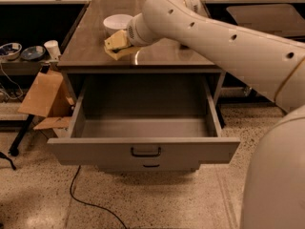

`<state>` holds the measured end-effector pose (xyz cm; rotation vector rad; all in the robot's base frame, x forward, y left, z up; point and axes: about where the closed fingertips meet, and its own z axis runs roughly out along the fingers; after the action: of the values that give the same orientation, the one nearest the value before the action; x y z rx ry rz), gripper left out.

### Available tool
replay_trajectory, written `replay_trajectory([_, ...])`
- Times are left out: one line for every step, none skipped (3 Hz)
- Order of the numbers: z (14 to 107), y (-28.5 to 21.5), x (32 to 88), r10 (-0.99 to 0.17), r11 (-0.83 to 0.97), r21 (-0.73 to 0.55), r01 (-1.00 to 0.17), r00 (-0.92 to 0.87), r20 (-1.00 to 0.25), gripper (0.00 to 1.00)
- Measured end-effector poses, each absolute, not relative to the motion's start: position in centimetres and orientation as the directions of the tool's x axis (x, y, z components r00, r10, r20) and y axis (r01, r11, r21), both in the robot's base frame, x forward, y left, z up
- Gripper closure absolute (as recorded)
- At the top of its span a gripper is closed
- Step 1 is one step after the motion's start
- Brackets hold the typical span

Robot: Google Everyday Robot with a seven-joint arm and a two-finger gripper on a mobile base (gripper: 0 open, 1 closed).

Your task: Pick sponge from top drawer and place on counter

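One cream arm (224, 42) reaches in from the right across the counter (167, 56), ending in the tan gripper (116, 43), which hangs low over the counter's front-left part, just in front of a white bowl (116, 22). A yellowish wedge (122, 54) sticks out beneath the gripper toward the counter's front edge. It may be the sponge, but it cannot be told apart from the gripper's own tan parts. Whether the gripper holds anything cannot be told either.

Below, the top drawer (86, 151) stands pulled fully out, with its grey floor and walls showing and its dark bar handle (145, 151) at the centre of the front panel. The gripper sits above and behind the drawer — over the counter, not over the drawer's opening. A cardboard box (43, 94) leans beside the cabinet on the left, and a dark cable (78, 194) trails over the speckled floor.
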<state>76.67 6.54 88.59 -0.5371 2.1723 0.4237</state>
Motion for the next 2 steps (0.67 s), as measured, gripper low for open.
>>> replay_trajectory([89.0, 8.1, 77.5, -0.182, 0.86, 0.137, -0.491, -0.546, -0.817, 1.0])
replay_trajectory([88.6, 9.9, 77.8, -0.156, 0.858, 0.167, -0.487, -0.556, -0.817, 1.0])
